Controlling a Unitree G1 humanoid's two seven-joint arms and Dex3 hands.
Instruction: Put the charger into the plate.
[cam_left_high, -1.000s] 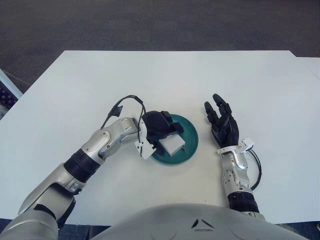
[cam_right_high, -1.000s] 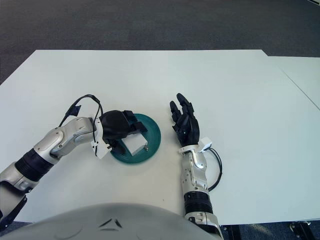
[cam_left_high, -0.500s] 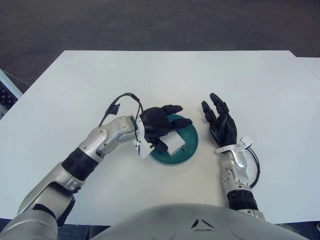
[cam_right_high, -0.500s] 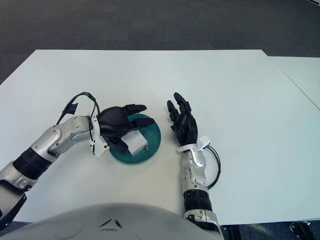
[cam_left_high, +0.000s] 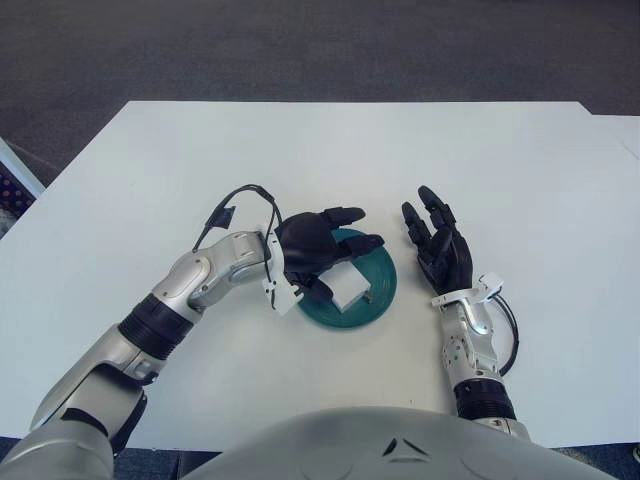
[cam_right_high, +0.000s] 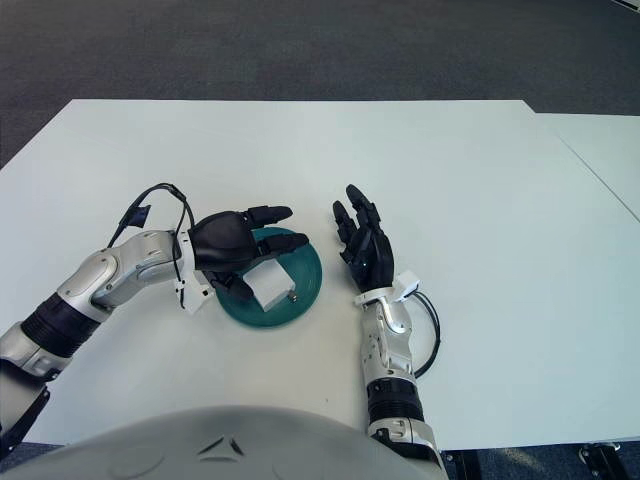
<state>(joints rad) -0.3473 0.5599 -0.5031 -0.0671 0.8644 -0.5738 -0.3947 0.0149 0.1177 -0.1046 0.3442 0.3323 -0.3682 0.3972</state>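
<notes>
The white charger (cam_left_high: 349, 288) lies in the green plate (cam_left_high: 378, 293), clear of its rim. The left hand (cam_left_high: 318, 243) hovers over the plate's left edge, fingers spread, released. Right of the plate, the right hand (cam_left_high: 438, 247) shows relaxed over bare counter (cam_left_high: 500, 170).

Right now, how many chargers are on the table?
1: the white charger lies in the green plate, under the open left hand. Right hand shows right of the plate.

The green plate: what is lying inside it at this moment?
A white charger lies in the plate, its plug prongs pointing right. The left hand, fingers spread, hovers over the plate's left part and hides what is under it. The right hand shows right of the plate.
</notes>
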